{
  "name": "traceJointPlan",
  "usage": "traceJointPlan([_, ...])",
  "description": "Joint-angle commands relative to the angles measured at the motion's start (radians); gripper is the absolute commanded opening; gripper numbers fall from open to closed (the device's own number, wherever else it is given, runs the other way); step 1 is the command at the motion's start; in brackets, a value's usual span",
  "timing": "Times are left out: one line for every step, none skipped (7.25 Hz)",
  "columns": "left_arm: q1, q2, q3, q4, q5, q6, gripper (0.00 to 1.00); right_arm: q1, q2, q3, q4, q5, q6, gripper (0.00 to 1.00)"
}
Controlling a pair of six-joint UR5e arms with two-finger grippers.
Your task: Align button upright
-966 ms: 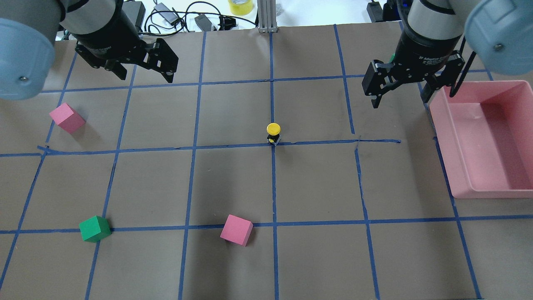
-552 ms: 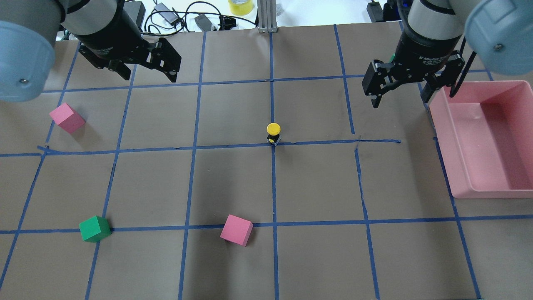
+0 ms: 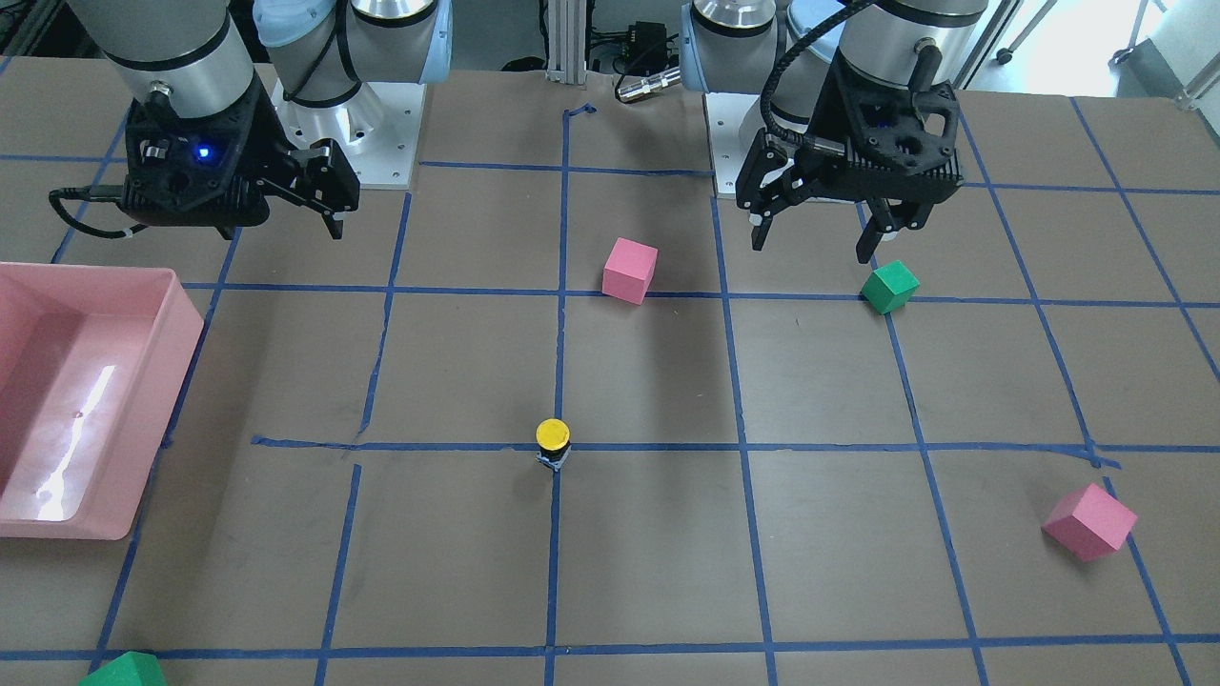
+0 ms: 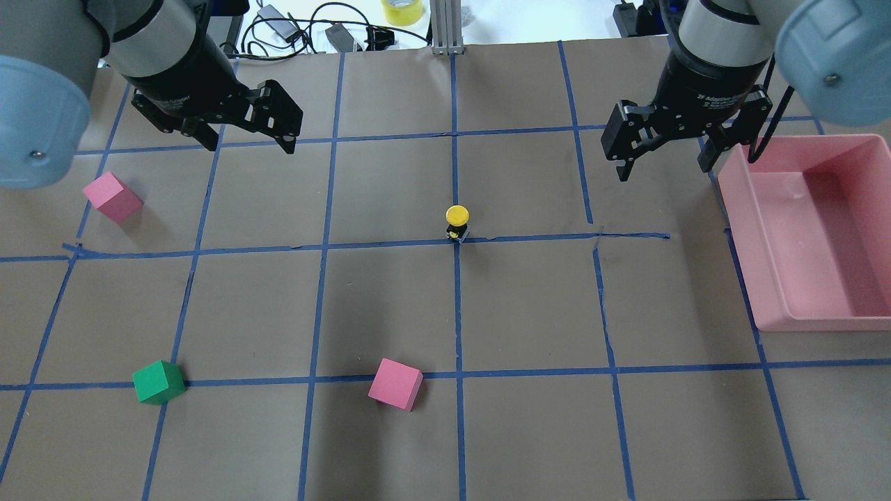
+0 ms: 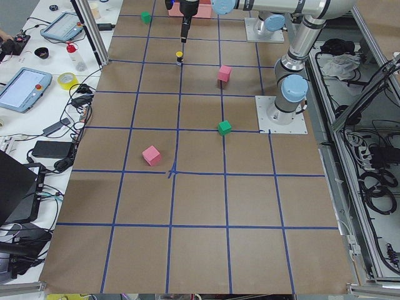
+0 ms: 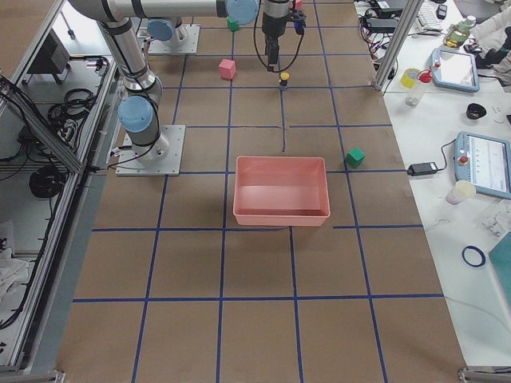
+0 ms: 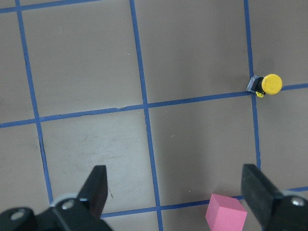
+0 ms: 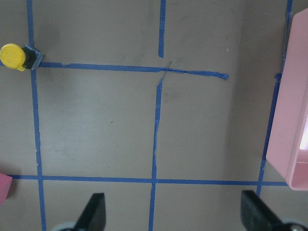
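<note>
The button stands upright on a tape crossing at the table's middle, yellow cap on top; it also shows in the front view, the left wrist view and the right wrist view. My left gripper hangs open and empty high above the far-left squares, well apart from the button; it also shows in the front view. My right gripper hangs open and empty to the button's far right, beside the bin. Both wrist views show wide-spread fingers with nothing between them.
A pink bin stands at the right edge. A pink cube lies at the left, a green cube at the near left, another pink cube near the middle front. Another green cube sits at the far side.
My left gripper has drifted slightly to the right and nearer. My right gripper has barely shifted. The button and the cubes have not moved.
</note>
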Motion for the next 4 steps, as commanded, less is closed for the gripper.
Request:
traceJointPlan([-0.001, 0.007, 0.011, -0.068, 0.002, -0.079, 1.00, -0.001, 0.000, 0.001, 0.000, -0.004, 0.000, 1.00])
traceJointPlan([-0.001, 0.007, 0.009, -0.073, 0.003, -0.080, 1.00, -0.001, 0.001, 0.001, -0.002, -0.006, 0.000, 1.00])
traceJointPlan([0.000, 0.007, 0.008, -0.071, 0.003, -0.078, 1.00, -0.001, 0.000, 0.001, -0.002, -0.010, 0.000, 1.00])
traceJointPlan([0.000, 0.007, 0.008, -0.071, 0.003, -0.077, 1.00, -0.001, 0.001, 0.001, -0.002, -0.010, -0.001, 1.00])
